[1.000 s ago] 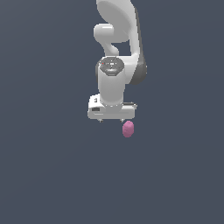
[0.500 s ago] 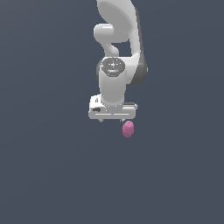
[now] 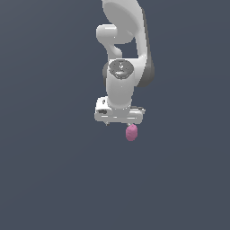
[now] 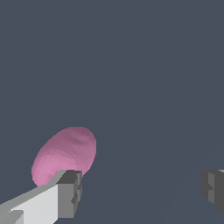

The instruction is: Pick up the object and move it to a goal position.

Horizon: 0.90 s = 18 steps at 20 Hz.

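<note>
The object [image 3: 131, 133] sits just under the gripper [image 3: 119, 122], toward the exterior view's right end of it. In the wrist view the object [image 4: 64, 155] lies beside one finger [image 4: 70, 193], not between the two. The other finger [image 4: 213, 188] is well apart from it.

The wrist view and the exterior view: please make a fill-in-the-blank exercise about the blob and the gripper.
1. The blob has the colour ____.
2. In the wrist view the gripper stands ____, its two fingertips far apart.
3. The blob lies beside one fingertip, not ____ the two.
4. In the exterior view the blob shows just ____ the gripper.

Missing words: pink; open; between; below
</note>
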### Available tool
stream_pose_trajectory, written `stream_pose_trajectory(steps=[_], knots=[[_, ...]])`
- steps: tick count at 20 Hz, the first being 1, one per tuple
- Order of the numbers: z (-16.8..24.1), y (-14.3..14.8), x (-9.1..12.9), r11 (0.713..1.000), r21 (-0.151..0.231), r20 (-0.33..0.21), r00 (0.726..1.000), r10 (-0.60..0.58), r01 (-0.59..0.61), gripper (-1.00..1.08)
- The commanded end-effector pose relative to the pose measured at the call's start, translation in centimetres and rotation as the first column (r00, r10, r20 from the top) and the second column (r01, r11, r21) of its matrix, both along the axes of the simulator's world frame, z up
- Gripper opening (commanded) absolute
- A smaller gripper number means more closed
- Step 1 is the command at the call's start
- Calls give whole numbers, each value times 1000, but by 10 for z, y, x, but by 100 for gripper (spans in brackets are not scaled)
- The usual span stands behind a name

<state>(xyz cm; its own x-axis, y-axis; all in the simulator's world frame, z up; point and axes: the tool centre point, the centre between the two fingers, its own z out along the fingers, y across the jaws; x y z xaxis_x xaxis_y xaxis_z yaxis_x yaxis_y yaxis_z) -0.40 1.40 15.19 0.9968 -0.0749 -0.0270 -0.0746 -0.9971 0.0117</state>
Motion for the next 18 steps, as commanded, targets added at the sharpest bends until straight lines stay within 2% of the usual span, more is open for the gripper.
stream_pose_trajectory(steps=[1, 8, 18], knots=[[-1, 6, 0, 999, 0, 3, 999, -37, 37, 100], [-3, 29, -1, 984, 1, 12, 984, -176, 176, 100], [-6, 60, -3, 933, 6, 23, 932, -361, 361, 100]])
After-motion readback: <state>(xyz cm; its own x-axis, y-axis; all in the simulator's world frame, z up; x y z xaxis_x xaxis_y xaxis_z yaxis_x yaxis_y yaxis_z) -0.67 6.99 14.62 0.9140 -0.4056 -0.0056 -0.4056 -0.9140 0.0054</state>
